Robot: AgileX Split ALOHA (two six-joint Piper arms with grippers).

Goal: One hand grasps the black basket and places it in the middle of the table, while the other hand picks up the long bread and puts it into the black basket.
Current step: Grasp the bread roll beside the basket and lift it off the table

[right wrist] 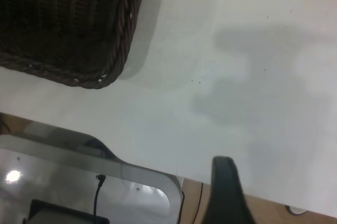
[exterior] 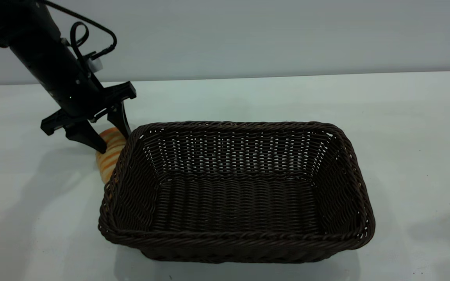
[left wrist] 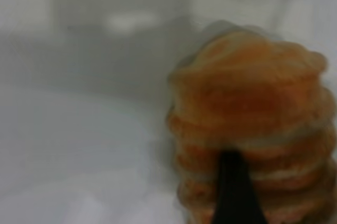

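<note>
The black basket (exterior: 236, 234) stands on the table (exterior: 404, 117) near the middle, open side up and empty. The long bread (exterior: 109, 158) lies just off the basket's left end, partly hidden by its rim. My left gripper (exterior: 113, 142) comes down from the upper left, and its two fingers straddle the bread's far end and press on it. In the left wrist view the bread (left wrist: 253, 108) fills much of the right half, with one black finger (left wrist: 234, 192) against it. My right gripper is out of the exterior view. Its wrist view shows one finger (right wrist: 224, 192) over the table edge, with a basket corner (right wrist: 105, 71) farther off.
The left arm's cable (exterior: 92, 35) loops above the gripper. The right wrist view shows the table's edge and a grey metal frame (right wrist: 131, 176) below it. Bare tabletop lies right of the basket and behind it.
</note>
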